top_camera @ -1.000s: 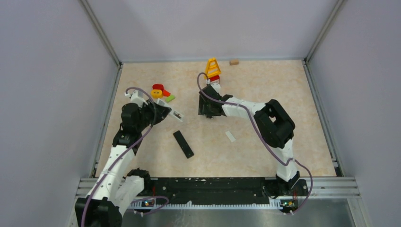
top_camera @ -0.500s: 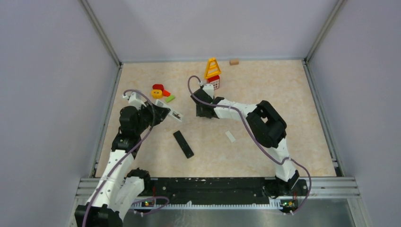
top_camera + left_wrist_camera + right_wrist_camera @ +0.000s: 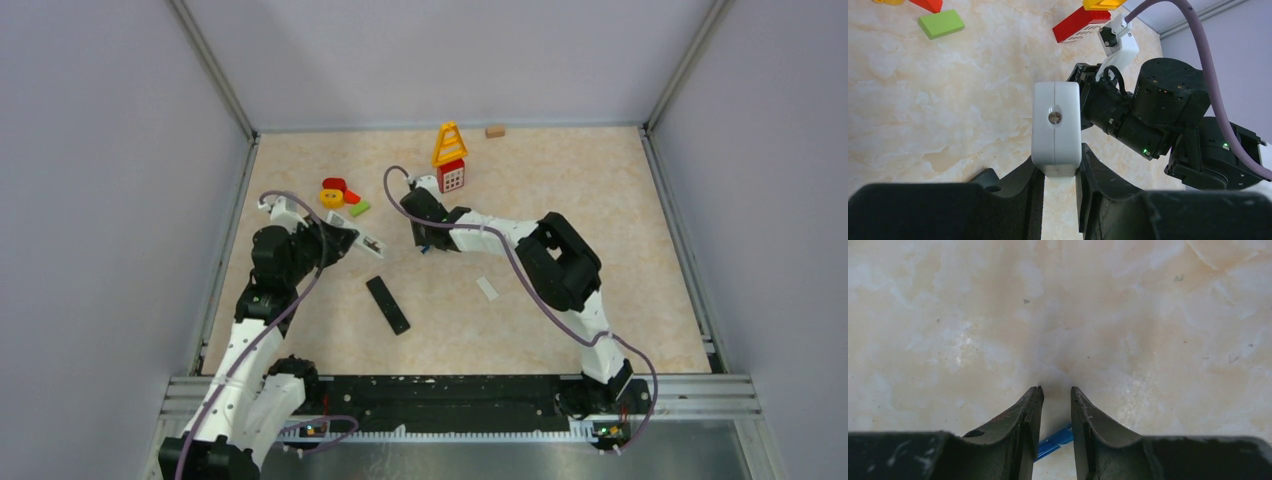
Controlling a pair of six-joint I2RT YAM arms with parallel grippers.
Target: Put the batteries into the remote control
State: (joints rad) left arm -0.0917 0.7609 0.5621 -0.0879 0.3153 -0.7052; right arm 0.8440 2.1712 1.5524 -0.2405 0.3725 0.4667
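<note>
My left gripper (image 3: 335, 238) is shut on one end of a white remote (image 3: 360, 238) and holds it above the table. In the left wrist view the remote (image 3: 1055, 127) stands out between the fingers, its end face showing a small round hole. My right gripper (image 3: 425, 243) is down at the table just right of the remote. In the right wrist view its jaws (image 3: 1056, 390) stand a narrow gap apart. A blue-wrapped battery (image 3: 1054, 441) lies slantwise across that gap near the finger bases, partly hidden by the left finger. No other batteries show.
A black remote (image 3: 388, 305) lies mid-table. A small white strip (image 3: 487, 288) lies to its right. A yellow and red toy tower (image 3: 450, 157) stands behind my right gripper. Red, yellow and green blocks (image 3: 341, 195) lie behind the left one. A brown block (image 3: 495, 131) sits by the back wall.
My right gripper has moved left and nearer, away from the toy tower and towards the held white remote. The left arm has barely moved.
</note>
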